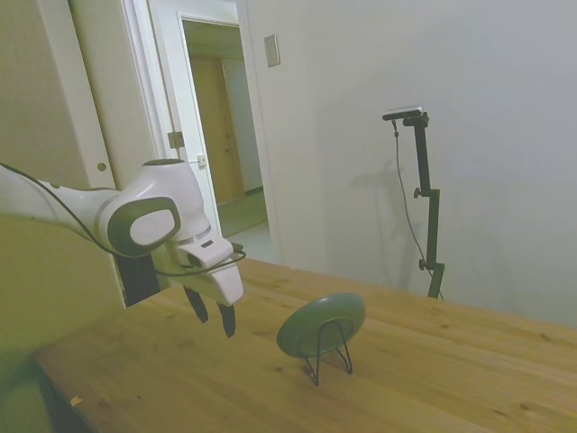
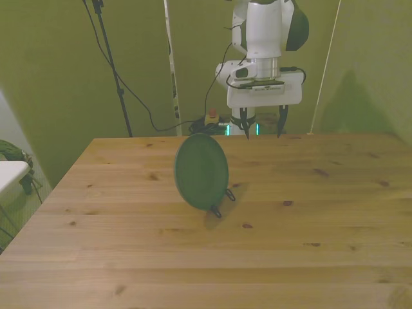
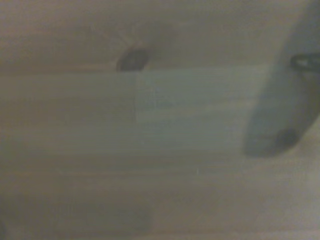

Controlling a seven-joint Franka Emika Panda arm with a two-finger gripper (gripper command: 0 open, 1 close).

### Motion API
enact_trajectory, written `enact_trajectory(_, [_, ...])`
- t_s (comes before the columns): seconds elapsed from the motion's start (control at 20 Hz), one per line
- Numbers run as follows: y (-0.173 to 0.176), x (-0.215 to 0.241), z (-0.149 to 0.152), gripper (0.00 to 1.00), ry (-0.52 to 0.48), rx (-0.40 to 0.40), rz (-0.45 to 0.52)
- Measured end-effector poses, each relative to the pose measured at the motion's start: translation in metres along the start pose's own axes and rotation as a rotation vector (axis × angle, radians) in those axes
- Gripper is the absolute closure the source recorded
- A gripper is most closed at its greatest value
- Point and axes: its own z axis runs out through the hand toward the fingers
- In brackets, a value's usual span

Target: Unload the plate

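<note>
Side view, left of centre: the white two-finger gripper (image 1: 214, 319) hangs above the wooden table (image 1: 433, 379), fingers spread wide, holding nothing. Right of it, apart, the small round grey-green plate (image 1: 321, 323) stands tilted in a thin black wire stand (image 1: 330, 354). The front view alone shows the plate's face (image 2: 201, 170); the wrist view is blurred.

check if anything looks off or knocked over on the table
Nothing stands out. The plate leans tilted in its black wire stand, which looks intended, and the open gripper hangs above the table, apart from the plate.
</note>
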Motion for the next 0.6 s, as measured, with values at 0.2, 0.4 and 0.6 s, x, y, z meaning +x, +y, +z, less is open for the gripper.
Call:
enact_trajectory(0.2, [-0.024, 0.02, -0.021, 0.0, 0.022, 0.026, 0.031])
enact_trajectory(0.4, [-0.047, 0.045, -0.05, 0.0, 0.034, 0.049, 0.077])
enact_trajectory(0.6, [-0.065, 0.071, -0.085, 0.0, 0.041, 0.057, 0.135])
